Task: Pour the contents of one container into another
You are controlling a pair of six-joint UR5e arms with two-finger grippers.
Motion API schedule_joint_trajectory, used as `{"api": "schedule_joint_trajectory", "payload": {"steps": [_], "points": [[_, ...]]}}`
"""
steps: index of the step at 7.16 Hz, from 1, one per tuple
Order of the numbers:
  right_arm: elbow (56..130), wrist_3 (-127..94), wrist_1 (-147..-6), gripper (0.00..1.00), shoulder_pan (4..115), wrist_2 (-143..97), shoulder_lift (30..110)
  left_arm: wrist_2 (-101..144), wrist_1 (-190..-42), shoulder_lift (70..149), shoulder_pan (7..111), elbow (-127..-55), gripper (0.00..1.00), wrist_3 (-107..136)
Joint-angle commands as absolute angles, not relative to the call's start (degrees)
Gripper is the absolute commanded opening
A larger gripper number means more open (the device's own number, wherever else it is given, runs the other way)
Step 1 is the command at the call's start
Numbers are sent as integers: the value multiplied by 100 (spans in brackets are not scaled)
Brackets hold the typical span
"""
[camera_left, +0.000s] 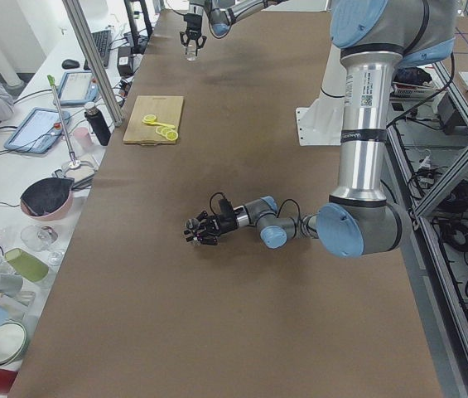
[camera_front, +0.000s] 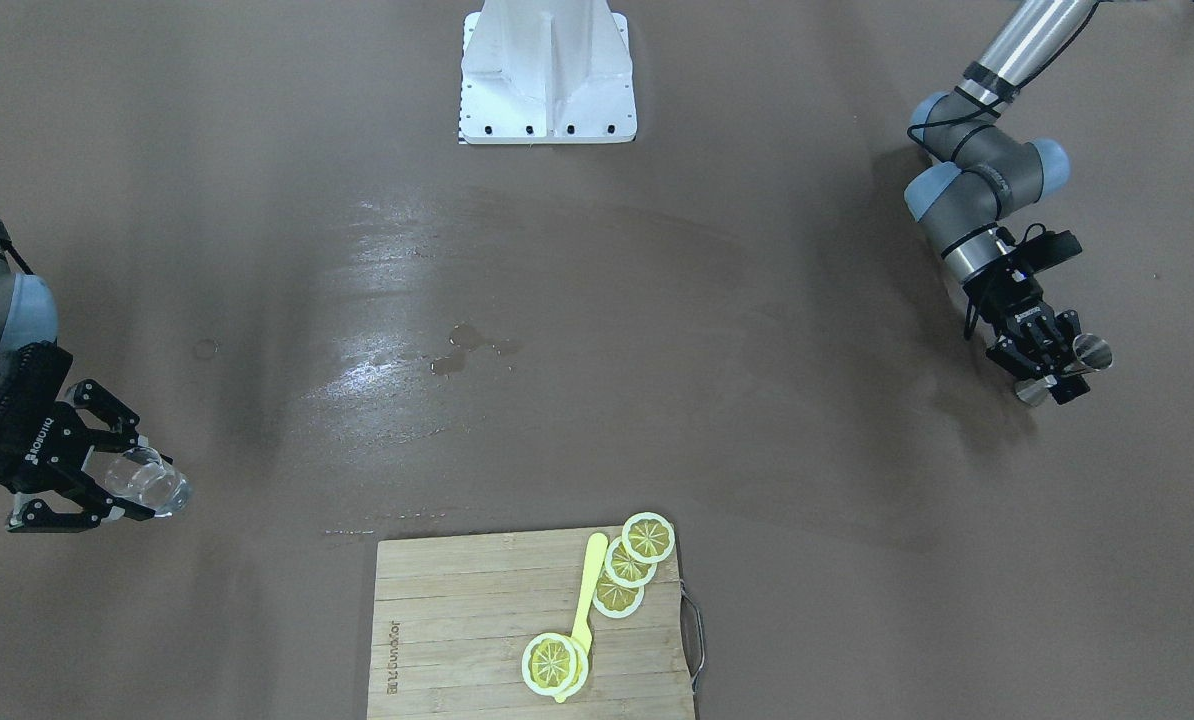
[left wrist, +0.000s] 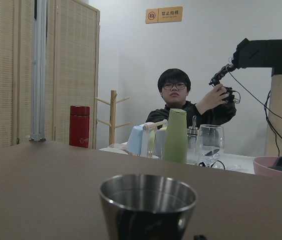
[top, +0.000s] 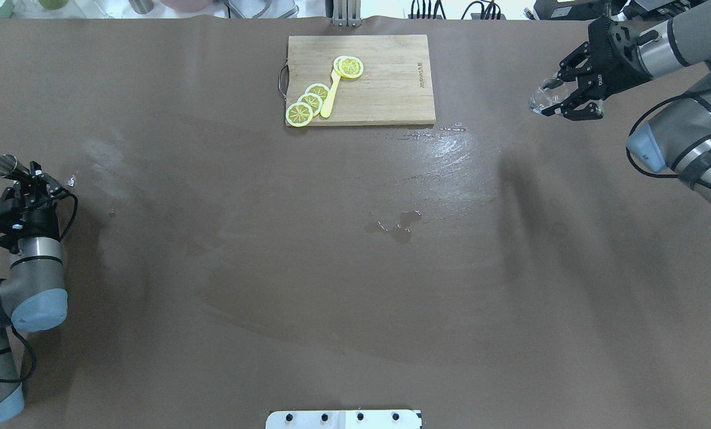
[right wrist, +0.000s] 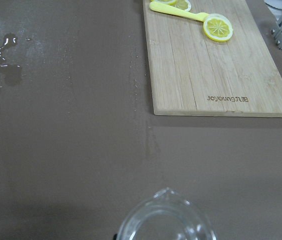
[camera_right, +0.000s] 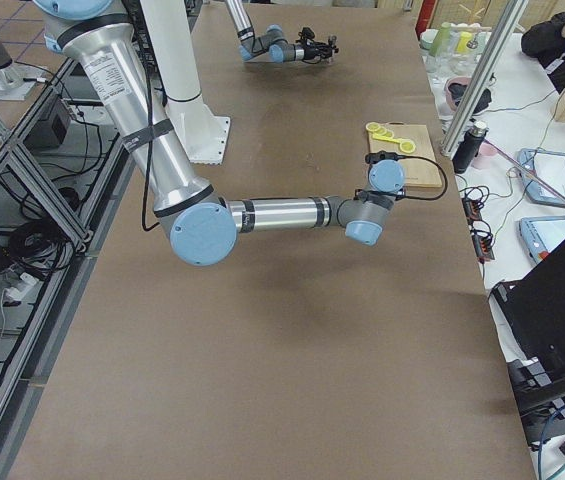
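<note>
My left gripper [top: 37, 179] is shut on a steel jigger [top: 4, 166] at the table's left end. The front-facing view shows the left gripper [camera_front: 1055, 366] around the jigger's waist, with one cone [camera_front: 1093, 352] on either side of the fingers. The jigger's open mouth [left wrist: 148, 192] fills the bottom of the left wrist view. Far across the table, my right gripper [top: 563, 98] is shut on a clear spouted glass [top: 545, 98], held off the table. That glass [camera_front: 149, 482] sticks out past the fingers, and its rim and spout [right wrist: 166, 220] show in the right wrist view.
A wooden cutting board [top: 385, 89] at the far middle edge carries lemon slices [top: 309, 104] and a yellow utensil [top: 330, 95]. A small puddle [top: 398, 226] lies mid-table. The white robot base [camera_front: 547, 75] stands at the near edge. Bottles and a person [left wrist: 180, 100] are beyond the far edge.
</note>
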State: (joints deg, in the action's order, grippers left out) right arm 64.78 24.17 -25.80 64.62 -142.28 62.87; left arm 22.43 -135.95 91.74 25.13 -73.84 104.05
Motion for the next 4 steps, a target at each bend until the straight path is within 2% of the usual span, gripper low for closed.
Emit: {"api": "schedule_joint_trajectory", "payload": {"steps": [1, 2, 4], "points": [[6478, 2417, -2584, 0, 6390, -14203, 6293, 2241, -13579, 9220, 2505, -7400, 0, 10354], [6478, 2417, -2584, 0, 6372, -14203, 6284, 2241, -13579, 9220, 2505, -7627, 0, 10240], [6477, 2417, -2584, 0, 6346, -14194, 6275, 2267, -13588, 9350, 2514, -8696, 0, 9006]]}}
